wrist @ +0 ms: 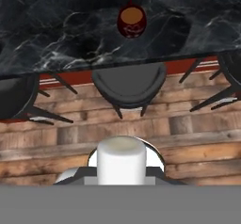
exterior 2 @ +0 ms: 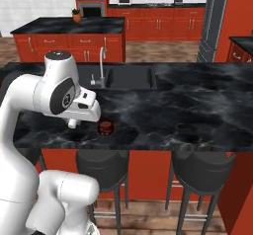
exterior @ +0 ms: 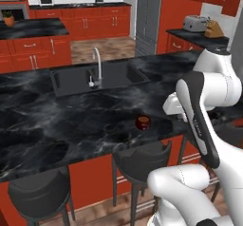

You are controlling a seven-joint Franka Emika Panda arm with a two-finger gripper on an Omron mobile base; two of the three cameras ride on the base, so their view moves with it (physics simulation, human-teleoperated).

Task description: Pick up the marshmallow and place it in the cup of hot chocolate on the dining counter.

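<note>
One marshmallow (wrist: 121, 159) sits clenched between the gripper (wrist: 121, 173) fingers. The cup of hot chocolate (wrist: 132, 22) lies well ahead; the release should likely wait until it is directly below.

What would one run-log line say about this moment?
stage: carrying | gripper: shut on marshmallow | cup of hot chocolate: upright on dining counter | marshmallow: not yet over cup
</note>
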